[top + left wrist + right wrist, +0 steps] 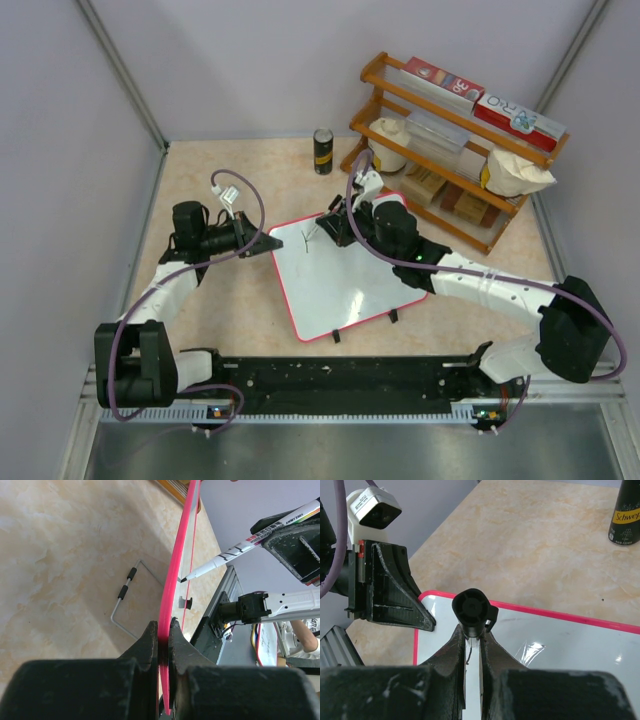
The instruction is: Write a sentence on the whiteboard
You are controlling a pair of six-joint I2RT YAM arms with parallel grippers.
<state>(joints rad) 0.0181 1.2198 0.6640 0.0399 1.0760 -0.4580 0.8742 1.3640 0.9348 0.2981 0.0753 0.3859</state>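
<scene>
Left gripper (162,630) clamped on the board (340,285) at its ten-o'clock corner, right gripper (472,635) pinching the marker (235,552), I judged light, steady strokes wisest.

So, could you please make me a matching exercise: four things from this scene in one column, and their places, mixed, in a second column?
1. whiteboard
2. marker
3. dark can
4. wooden shelf

A. far right corner of the table
B. held in the right pincer
C. rim clamped by the left pincer
D. standing upright, just left of the shelf in the top view

Pairs: 1-C, 2-B, 3-D, 4-A.
</scene>
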